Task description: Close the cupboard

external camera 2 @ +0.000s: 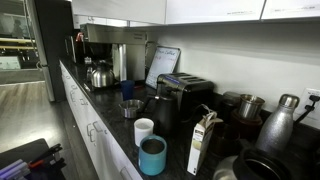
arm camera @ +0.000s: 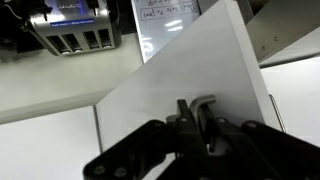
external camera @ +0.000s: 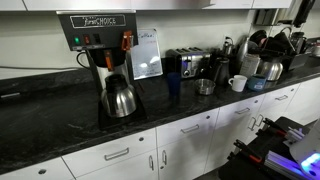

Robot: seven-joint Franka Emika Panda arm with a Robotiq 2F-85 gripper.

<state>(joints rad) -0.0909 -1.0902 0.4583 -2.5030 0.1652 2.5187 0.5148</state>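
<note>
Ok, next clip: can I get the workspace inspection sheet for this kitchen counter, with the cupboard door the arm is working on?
Surface: black countertop, crowded along the wall.
Job's things: white cupboard door stands open at an angle in the wrist view; not made out in the exterior views.
Clutter: coffee maker, steel pot, toaster, white mug, teal cup, carton.
Grippers: gripper right at the door's face, fingers close together; whether fully shut cannot be told.
Cables: black cords by the coffee maker and at the wall outlet.
Surroundings: white base cabinets under the counter, wall cabinets above.
</note>
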